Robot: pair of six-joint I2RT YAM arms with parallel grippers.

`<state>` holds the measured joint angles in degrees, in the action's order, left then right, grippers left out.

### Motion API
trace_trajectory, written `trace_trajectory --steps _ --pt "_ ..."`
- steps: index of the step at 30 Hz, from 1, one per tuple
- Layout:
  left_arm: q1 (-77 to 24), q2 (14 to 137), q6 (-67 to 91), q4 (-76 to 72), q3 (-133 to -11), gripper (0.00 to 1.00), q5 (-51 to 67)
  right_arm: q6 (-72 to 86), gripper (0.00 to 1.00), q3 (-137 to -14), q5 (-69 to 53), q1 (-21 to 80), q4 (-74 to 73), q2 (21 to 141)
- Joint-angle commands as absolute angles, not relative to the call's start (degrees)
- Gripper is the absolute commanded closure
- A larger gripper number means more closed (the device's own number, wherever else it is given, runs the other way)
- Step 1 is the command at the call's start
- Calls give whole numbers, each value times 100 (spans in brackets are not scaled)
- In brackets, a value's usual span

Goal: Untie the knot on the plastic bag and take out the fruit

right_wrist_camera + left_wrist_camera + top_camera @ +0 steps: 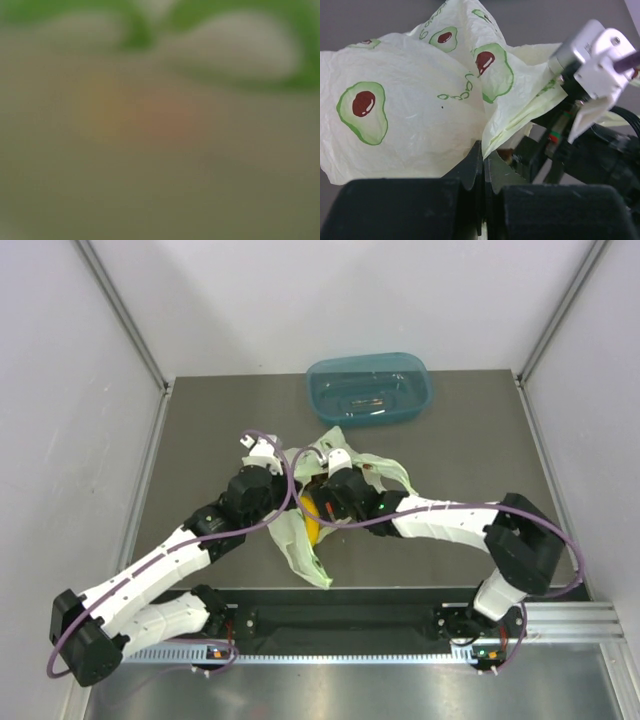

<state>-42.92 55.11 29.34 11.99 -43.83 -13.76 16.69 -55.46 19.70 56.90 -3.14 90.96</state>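
Note:
The pale green plastic bag point(300, 545), printed with avocado marks, lies crumpled mid-table between both grippers. It fills much of the left wrist view point(420, 115). My left gripper point(484, 155) is shut on a fold of the bag's edge and sits at the bag's left side in the top view point(290, 498). My right gripper point(320, 502) is pushed into the bag from the right, with its fingers hidden by plastic. Its wrist point(590, 55) shows beyond the bag. A yellow fruit point(312, 525) shows through the bag. The right wrist view is all blur: green outlines and an orange-brown patch point(150, 115). No knot is discernible.
A teal plastic tub point(368, 388) stands at the back of the table, beyond the bag. Grey walls and metal posts close in the left and right sides. The arms' mounting rail point(350, 625) runs along the near edge.

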Motion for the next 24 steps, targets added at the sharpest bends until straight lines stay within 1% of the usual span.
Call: trace_trajectory --steps 1,4,8,11,12,14,15,17,18,19,20,22,24 --pt "-4184 5405 3041 765 -4219 100 -1125 1591 17 -5906 1934 5441 518 9316" --pt "-4105 5396 3059 677 -4131 100 -993 1564 14 -6081 1758 5301 545 9658" --pt "-4017 5379 3067 651 -4078 100 -940 1626 13 -6135 1556 5186 562 10045" --pt "-3947 5361 3102 598 -3999 100 -870 1670 17 -6082 1319 5124 676 10125" --pt "-3911 5370 3111 563 -3964 100 -861 1670 26 -6065 1205 5115 677 10125" --pt "-3876 5370 3129 563 -3938 100 -800 1679 35 -6047 1204 5106 589 10055" --pt "-3859 5361 3129 554 -3938 100 -809 1679 48 -6012 1204 5106 554 9994" --pt "-3832 5353 3129 554 -3920 100 -817 1679 61 -5845 1248 5106 432 9714" --pt "-3797 5344 3129 554 -3903 100 -817 1679 77 -5775 1283 5106 378 9590" --pt "-3788 5344 3129 536 -3894 100 -826 1679 86 -5635 1283 5115 317 9458" --pt "-3745 5361 3129 536 -3876 100 -817 1679 100 -5573 1196 5107 142 9135" --pt "-3709 5379 3146 519 -3867 100 -800 1644 100 -5380 872 5089 -52 8538" --pt "-3683 5405 3138 501 -3858 100 -774 1626 100 -5283 213 5071 -638 8088"
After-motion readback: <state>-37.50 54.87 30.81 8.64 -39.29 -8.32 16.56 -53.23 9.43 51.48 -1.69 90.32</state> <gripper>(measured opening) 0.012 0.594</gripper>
